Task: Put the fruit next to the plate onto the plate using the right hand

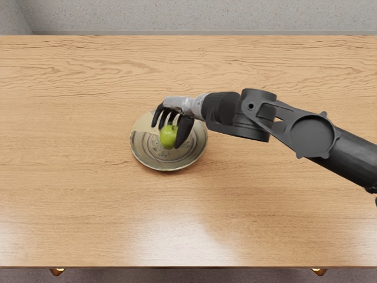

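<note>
Although the small round green fruit (168,137) is already over the middle of the shallow round metallic plate (141,154) on the light wooden table (70,194), the right hand (174,119) grips it from above with its dark fingers (184,131) curled around it. Whether the fruit rests on the plate or hangs just above it is hard to tell. What seems left is letting go and lifting the hand away.

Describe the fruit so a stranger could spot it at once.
Start at the wooden table; just left of its middle sits a round metal plate. Over the plate, the right hand curls its dark fingers around the green fruit, the only small, bright green, rounded thing in view.
</note>
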Action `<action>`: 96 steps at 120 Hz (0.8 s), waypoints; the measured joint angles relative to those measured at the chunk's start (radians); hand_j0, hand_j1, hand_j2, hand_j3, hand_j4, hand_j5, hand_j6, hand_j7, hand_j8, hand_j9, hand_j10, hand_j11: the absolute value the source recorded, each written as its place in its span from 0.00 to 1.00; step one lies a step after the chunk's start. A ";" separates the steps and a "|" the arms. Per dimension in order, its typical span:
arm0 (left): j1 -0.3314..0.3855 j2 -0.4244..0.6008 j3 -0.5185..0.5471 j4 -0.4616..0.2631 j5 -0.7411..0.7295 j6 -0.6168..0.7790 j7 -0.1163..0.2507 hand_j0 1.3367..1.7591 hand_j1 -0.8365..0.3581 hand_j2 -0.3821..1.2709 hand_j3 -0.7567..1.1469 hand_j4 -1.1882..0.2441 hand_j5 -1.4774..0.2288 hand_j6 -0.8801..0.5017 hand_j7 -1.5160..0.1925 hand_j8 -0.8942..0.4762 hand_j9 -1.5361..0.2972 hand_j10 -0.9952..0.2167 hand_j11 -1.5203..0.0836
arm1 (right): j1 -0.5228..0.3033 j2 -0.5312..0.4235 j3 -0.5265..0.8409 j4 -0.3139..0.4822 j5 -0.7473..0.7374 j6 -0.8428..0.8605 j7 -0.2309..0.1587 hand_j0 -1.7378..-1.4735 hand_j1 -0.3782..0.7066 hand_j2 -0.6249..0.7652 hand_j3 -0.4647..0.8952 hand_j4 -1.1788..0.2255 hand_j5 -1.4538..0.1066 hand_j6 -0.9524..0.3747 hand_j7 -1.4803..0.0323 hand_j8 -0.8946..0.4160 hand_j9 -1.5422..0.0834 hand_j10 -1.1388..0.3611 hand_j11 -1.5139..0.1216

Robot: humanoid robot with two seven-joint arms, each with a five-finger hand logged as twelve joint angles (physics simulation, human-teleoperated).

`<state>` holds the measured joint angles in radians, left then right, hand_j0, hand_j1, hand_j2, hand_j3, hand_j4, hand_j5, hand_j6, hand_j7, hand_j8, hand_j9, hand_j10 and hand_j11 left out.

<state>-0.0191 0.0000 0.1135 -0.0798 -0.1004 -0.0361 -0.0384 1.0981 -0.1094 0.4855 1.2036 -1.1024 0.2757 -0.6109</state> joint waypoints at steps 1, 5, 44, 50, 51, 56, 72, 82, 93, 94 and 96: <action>0.000 0.000 0.000 0.000 0.000 0.000 0.000 0.76 0.76 0.26 0.40 0.67 0.69 0.47 0.71 0.48 0.67 0.63 0.76 | 0.000 0.000 0.000 0.000 0.000 -0.001 0.000 0.31 0.48 0.44 0.34 0.51 0.53 0.39 0.57 0.38 0.56 0.44 0.54; 0.000 0.000 0.000 0.000 0.000 0.000 0.000 0.76 0.76 0.26 0.40 0.67 0.69 0.47 0.71 0.48 0.67 0.63 0.76 | 0.000 0.000 0.000 0.000 0.000 -0.002 0.000 0.31 0.46 0.43 0.34 0.52 0.55 0.40 0.59 0.39 0.58 0.46 0.56; 0.000 0.000 0.000 0.000 0.000 0.000 0.000 0.76 0.76 0.26 0.40 0.67 0.69 0.47 0.71 0.48 0.67 0.63 0.76 | -0.013 -0.073 0.099 0.053 0.245 0.012 0.000 0.30 0.22 0.43 0.34 0.71 0.77 0.58 0.82 0.55 0.80 0.63 0.77; 0.000 0.000 0.000 0.000 0.000 0.000 0.000 0.76 0.76 0.26 0.40 0.67 0.69 0.47 0.71 0.48 0.67 0.63 0.76 | -0.029 -0.101 0.141 0.067 0.343 0.046 0.000 0.30 0.19 0.44 0.34 0.73 0.80 0.60 0.84 0.57 0.82 0.65 0.80; 0.000 0.000 0.000 0.000 0.000 0.000 0.000 0.76 0.76 0.26 0.40 0.67 0.69 0.47 0.71 0.48 0.67 0.63 0.76 | -0.033 -0.106 0.150 0.069 0.359 0.054 0.000 0.30 0.19 0.44 0.34 0.73 0.80 0.61 0.85 0.57 0.83 0.66 0.80; 0.000 0.000 0.000 0.000 0.000 0.000 0.000 0.76 0.76 0.26 0.40 0.67 0.69 0.47 0.71 0.48 0.67 0.63 0.76 | -0.065 -0.127 0.209 0.076 0.431 0.107 0.000 0.30 0.16 0.44 0.34 0.75 0.82 0.62 0.87 0.59 0.84 0.67 0.82; 0.001 0.000 0.000 0.000 0.000 0.000 0.000 0.76 0.76 0.26 0.40 0.67 0.69 0.47 0.71 0.48 0.67 0.63 0.76 | -0.161 -0.197 0.353 0.084 0.648 0.258 0.000 0.30 0.12 0.44 0.34 0.78 0.86 0.65 0.90 0.62 0.88 0.70 0.86; 0.000 0.000 0.000 0.000 0.000 0.000 0.000 0.76 0.76 0.26 0.40 0.67 0.69 0.47 0.71 0.48 0.67 0.63 0.76 | -0.209 -0.248 0.403 0.084 0.784 0.301 0.000 0.30 0.10 0.44 0.34 0.79 0.87 0.67 0.92 0.63 0.89 0.71 0.87; 0.000 0.000 0.000 0.000 0.000 0.000 0.000 0.76 0.76 0.26 0.40 0.67 0.69 0.47 0.71 0.48 0.67 0.63 0.76 | -0.300 -0.284 0.512 0.081 0.870 0.321 0.000 0.30 0.09 0.44 0.34 0.80 0.88 0.67 0.93 0.64 0.90 0.72 0.88; 0.000 0.000 0.000 0.000 0.000 0.000 0.000 0.76 0.76 0.26 0.40 0.67 0.69 0.47 0.71 0.48 0.67 0.63 0.76 | -0.309 -0.289 0.520 0.081 0.879 0.322 0.000 0.30 0.09 0.44 0.34 0.80 0.88 0.67 0.93 0.64 0.90 0.72 0.88; 0.000 0.000 0.000 0.000 0.000 0.000 0.000 0.76 0.76 0.26 0.40 0.67 0.69 0.47 0.71 0.48 0.67 0.63 0.76 | -0.325 -0.298 0.534 0.081 0.897 0.324 0.000 0.30 0.09 0.44 0.34 0.80 0.89 0.68 0.93 0.64 0.90 0.72 0.88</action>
<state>-0.0187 0.0000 0.1136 -0.0798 -0.1005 -0.0360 -0.0384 0.7735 -0.4078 1.0193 1.2844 -0.2055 0.5997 -0.6109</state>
